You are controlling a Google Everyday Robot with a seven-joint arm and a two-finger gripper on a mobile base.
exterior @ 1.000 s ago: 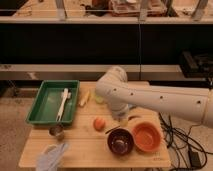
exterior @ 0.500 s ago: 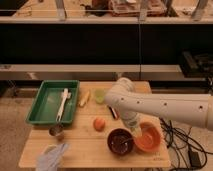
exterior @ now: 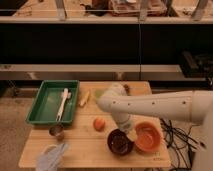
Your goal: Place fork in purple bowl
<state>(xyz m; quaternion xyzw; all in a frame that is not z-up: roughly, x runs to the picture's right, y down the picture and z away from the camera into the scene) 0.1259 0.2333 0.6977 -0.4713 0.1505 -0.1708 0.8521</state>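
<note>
Gripper (exterior: 131, 135): low at the purple bowl (exterior: 119, 143) rim, beside the orange bowl (exterior: 149, 138). Finger state: cannot tell. Fork: hidden.

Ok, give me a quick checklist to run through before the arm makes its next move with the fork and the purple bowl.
1. Gripper at the purple bowl: ok, it sits at the bowl's right rim, between it and the orange bowl.
2. Fork visible: cannot tell, no fork can be made out.
3. Fork in the gripper: cannot tell.
4. Purple bowl upright on the wooden table: ok.
5. Inside of purple bowl free: cannot tell, too dark.
6. Orange fruit apart from the bowl: ok, it lies to the bowl's upper left.
</note>
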